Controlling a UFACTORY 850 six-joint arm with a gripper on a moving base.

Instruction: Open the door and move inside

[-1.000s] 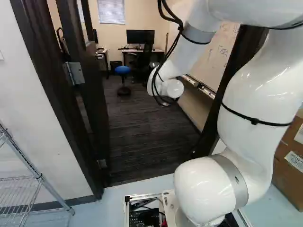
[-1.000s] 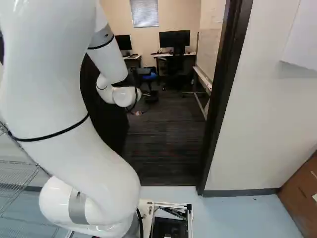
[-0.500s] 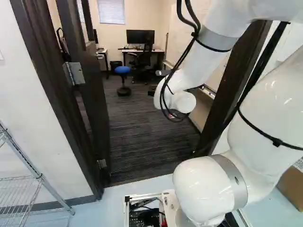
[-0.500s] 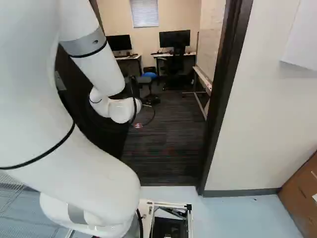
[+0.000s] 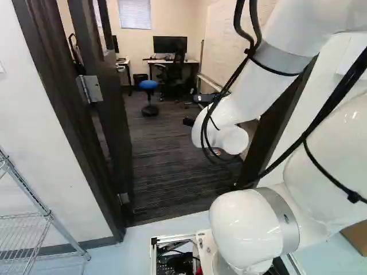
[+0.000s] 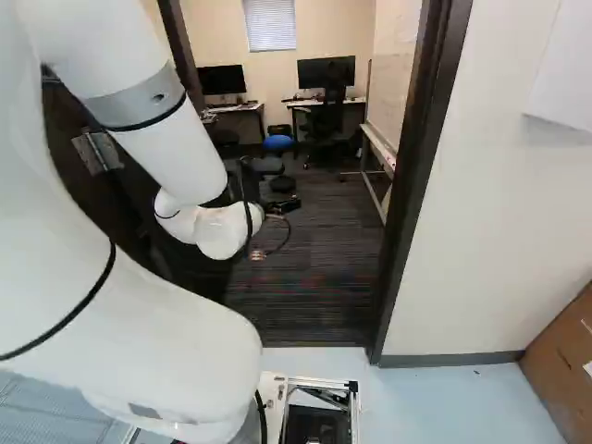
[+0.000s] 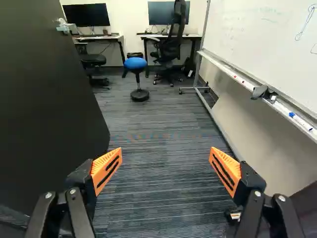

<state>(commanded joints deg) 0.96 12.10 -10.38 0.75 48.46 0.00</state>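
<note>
The dark door [image 5: 112, 109] stands swung inward at the left of the doorway in the left base view, its handle [image 5: 120, 68] near the far edge. My gripper [image 6: 281, 194] is inside the doorway in the right base view, ahead of the white wrist joint. In the wrist view the gripper [image 7: 165, 153] is open over the carpet, its orange pads wide apart with nothing between them. The door panel [image 7: 47, 104] rises beside one finger, its handle [image 7: 63, 26] farther ahead. My arm partly hides the door in the right base view.
The door frame [image 6: 412, 176] bounds the opening opposite the door. Beyond are a whiteboard [image 7: 267, 44] with a tray, a blue stool [image 7: 135, 63], an office chair [image 7: 171, 42] and desks [image 7: 193, 36]. A wire shelf [image 5: 26, 235] and a cardboard box [image 5: 356, 235] stand outside.
The base has not moved. My arm has sunk lower and drawn back; in the left base view its wrist has shifted down and right. More of the door shows in the right base view.
</note>
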